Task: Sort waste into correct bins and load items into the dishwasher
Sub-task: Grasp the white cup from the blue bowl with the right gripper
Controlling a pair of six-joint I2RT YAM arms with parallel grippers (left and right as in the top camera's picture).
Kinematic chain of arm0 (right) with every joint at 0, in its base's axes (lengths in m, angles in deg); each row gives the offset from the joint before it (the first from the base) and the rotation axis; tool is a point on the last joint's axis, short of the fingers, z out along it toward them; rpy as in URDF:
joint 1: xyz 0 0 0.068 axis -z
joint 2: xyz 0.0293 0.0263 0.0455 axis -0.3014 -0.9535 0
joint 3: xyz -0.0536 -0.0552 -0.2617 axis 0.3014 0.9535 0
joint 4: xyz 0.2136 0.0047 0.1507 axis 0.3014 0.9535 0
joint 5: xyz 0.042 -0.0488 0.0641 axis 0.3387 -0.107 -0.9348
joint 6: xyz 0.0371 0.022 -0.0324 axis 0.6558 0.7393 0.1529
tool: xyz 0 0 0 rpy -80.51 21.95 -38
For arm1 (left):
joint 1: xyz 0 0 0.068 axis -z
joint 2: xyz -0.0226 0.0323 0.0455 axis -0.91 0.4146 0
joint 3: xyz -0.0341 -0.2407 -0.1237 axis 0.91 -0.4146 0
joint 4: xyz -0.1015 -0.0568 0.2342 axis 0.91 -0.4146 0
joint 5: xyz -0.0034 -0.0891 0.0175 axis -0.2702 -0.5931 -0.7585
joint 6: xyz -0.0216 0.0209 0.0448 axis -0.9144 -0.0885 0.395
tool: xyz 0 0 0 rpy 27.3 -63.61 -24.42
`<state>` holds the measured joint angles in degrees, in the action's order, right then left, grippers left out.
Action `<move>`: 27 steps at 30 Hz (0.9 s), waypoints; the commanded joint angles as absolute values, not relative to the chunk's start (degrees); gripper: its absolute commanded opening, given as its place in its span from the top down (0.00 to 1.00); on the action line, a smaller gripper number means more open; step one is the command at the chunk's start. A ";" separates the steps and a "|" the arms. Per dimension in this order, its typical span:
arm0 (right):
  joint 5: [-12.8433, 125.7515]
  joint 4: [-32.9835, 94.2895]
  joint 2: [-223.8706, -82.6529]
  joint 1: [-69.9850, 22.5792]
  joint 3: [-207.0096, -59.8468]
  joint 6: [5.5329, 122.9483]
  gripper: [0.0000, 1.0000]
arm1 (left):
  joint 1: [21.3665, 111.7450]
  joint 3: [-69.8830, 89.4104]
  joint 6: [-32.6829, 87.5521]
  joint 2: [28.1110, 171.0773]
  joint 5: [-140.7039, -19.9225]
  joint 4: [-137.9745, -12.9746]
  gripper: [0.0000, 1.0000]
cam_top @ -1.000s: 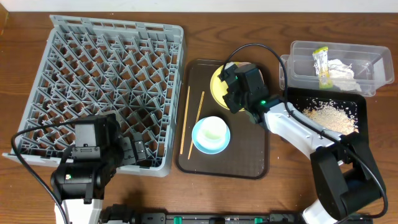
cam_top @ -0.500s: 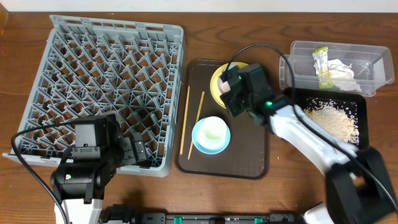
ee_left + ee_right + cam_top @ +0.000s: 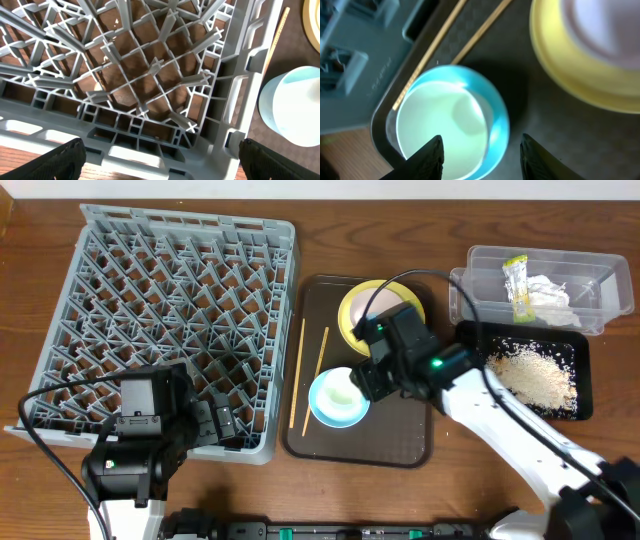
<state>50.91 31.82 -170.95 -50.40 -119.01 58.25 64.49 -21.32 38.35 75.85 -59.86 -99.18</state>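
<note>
The light blue bowl (image 3: 338,398) stands on the dark brown tray with a pale white dish inside it. My right gripper (image 3: 370,375) is open and empty, and hangs over the bowl's right rim (image 3: 452,120), jaws (image 3: 482,155) straddling it. The yellow plate (image 3: 352,315) lies behind it with a blurred white dish on it (image 3: 605,25). Two chopsticks (image 3: 300,375) lie left of the bowl. My left gripper (image 3: 225,425) is open over the front right corner of the grey dish rack (image 3: 170,310); its jaws (image 3: 160,162) are empty.
The dark brown serving tray (image 3: 400,442) sits between the rack and the bins. The clear tub (image 3: 480,265) holds the snack wrapper (image 3: 518,285) and white paper (image 3: 548,290). The black tray (image 3: 582,385) holds rice scraps (image 3: 535,372).
My right gripper has moved from over the yellow plate toward the table's front, to over the light blue bowl. The left arm has not moved.
</note>
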 commanded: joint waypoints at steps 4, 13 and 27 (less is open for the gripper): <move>50.32 31.98 -176.88 -51.80 -118.47 64.18 0.69 | 64.29 -20.27 38.29 75.80 -60.03 -99.33 0.02; 50.76 31.73 -175.46 -51.14 -119.08 66.16 0.99 | 64.29 -20.27 38.26 75.80 -60.03 -99.31 0.01; 34.21 30.95 -160.31 -40.13 -119.87 63.15 0.99 | 64.29 -20.27 35.40 78.84 -95.00 -87.11 0.02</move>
<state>47.66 31.84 -161.29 -42.38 -118.99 65.79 64.49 -21.27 37.39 76.66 -76.75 -90.52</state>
